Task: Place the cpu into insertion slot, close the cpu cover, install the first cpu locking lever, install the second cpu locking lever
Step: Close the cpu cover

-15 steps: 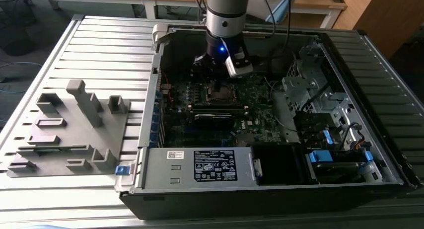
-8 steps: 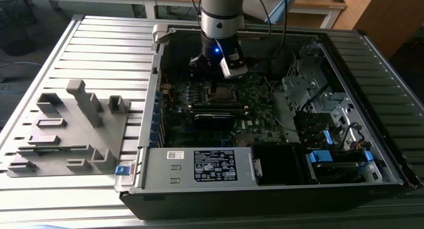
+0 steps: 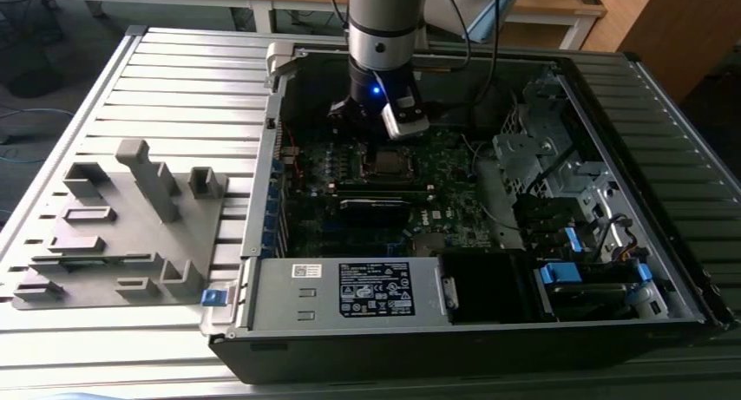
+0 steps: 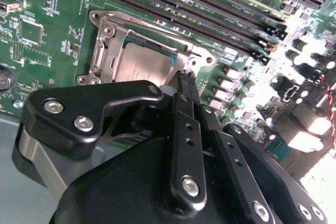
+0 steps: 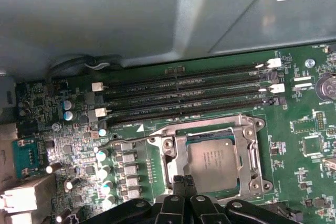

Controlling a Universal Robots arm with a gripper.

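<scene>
In the exterior view the arm (image 3: 380, 36) drops straight into an open computer case (image 3: 264, 200) lying on a slatted counter (image 3: 173, 88). The insertion slot (image 3: 386, 163) sits just below the arm's lower end, which is dark against the board and hard to read. Around the slot, the case walls stand well apart, with a power supply box (image 3: 347, 287) on the near side and a drive cage (image 3: 544, 148) toward the exterior view's right. A grey fixture block (image 3: 127, 226) lies outside the case, well away from the slot.

In the second wrist view the gripper (image 4: 186, 76) has its jaws clenched together with nothing visible between them, the tips at the slot's edge. The cpu (image 4: 146, 66) lies in the slot, framed by the cpu cover (image 4: 103, 51); the gripper's body hides the slot's near side. Memory slots (image 4: 210, 9) run just beyond the slot.

In the first wrist view the cpu (image 5: 212, 163) shows inside the cover (image 5: 178, 156), with the gripper (image 5: 182, 179) cutting off the slot's near rim. A thin wire lever (image 5: 126, 138) runs out beside the slot. The memory slots (image 5: 189, 95) lie between the slot and the case's grey wall (image 5: 157, 19).
</scene>
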